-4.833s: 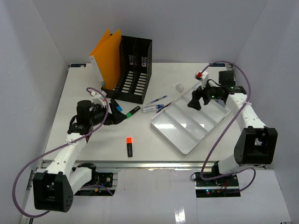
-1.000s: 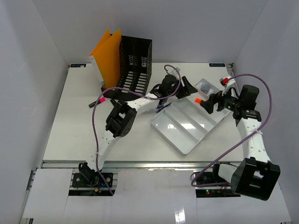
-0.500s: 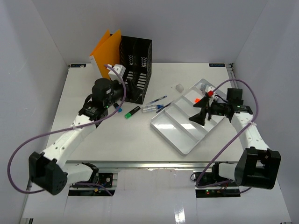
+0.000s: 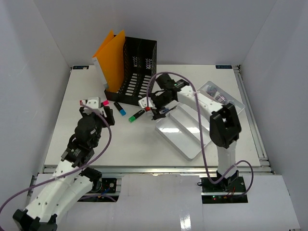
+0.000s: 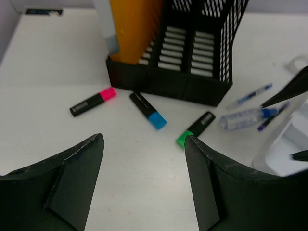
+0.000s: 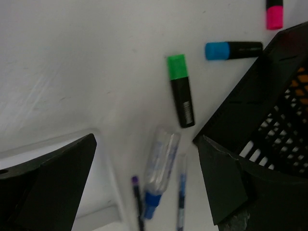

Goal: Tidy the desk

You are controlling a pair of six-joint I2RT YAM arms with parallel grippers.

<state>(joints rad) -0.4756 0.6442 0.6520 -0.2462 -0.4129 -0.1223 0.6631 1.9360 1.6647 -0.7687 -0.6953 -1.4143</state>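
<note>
The desk [image 4: 130,144] is a white tabletop. Pink [image 5: 94,101], blue [image 5: 148,110] and green [image 5: 195,129] highlighters lie on it in front of the black file holder [image 5: 192,53]. My left gripper [image 5: 144,183] hovers open and empty over bare desk, near side of them; in the top view it [image 4: 105,115] sits left of the blue highlighter [image 4: 119,108]. My right gripper [image 6: 144,168] is open above a clear blue-capped tube [image 6: 161,168], a blue pen [image 6: 181,192] and a purple pen [image 6: 138,199]. From above it [image 4: 153,107] hangs by the white tray's left corner [image 4: 161,126].
An orange folder [image 4: 110,55] leans against the file holder [image 4: 137,72] at the back. The compartmented tray [image 4: 192,144] lies right of centre, with a few small clear things [image 4: 211,90] at its far end. The right arm's links [image 4: 224,122] cross over the tray.
The left arm has drawn back from the file holder toward the near left. The right gripper has swung left from over the tray to above the pens.
</note>
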